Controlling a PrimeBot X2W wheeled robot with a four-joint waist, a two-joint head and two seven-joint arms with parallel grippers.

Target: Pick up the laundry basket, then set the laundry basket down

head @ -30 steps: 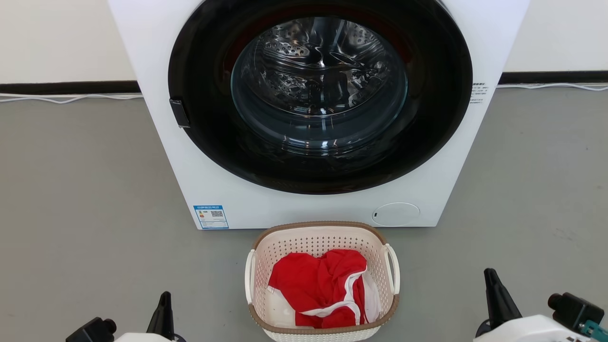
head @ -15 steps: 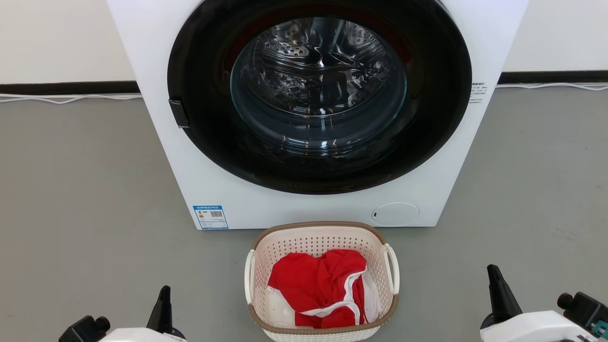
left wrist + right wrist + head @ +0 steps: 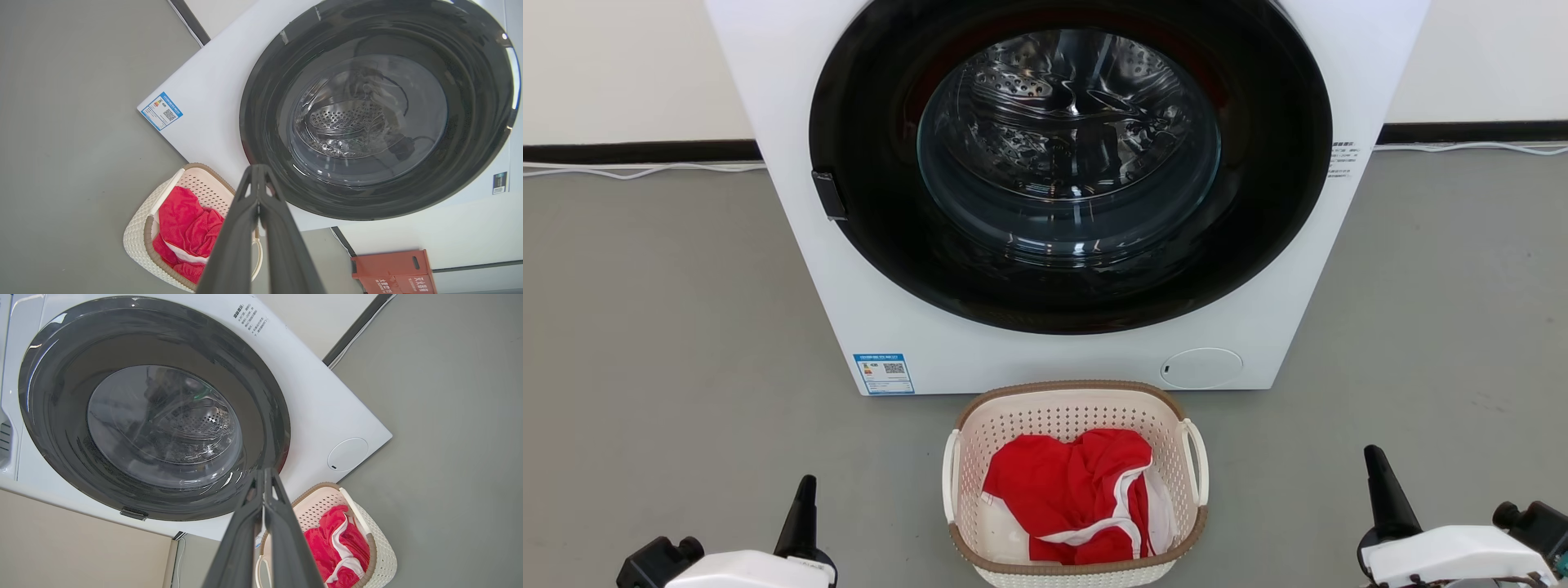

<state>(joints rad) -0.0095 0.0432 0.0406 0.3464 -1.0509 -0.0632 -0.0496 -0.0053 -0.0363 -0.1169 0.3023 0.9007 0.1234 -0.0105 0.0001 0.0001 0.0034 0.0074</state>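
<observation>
Laundry basket (image 3: 1076, 482) before washing machine (image 3: 1066, 196), holding cloth (image 3: 1078, 498).

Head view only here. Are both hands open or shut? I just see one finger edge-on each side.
Observer: Left wrist view has the left hand shut, fingers pressed together, nothing between them.
Operator: Right?
Observer: Right hand is shut too and empty, tips pointing at the washing machine.
Operator: Anything off-frame for me?
Observer: A red box with white lettering sits by the wall, past the washing machine.
</observation>
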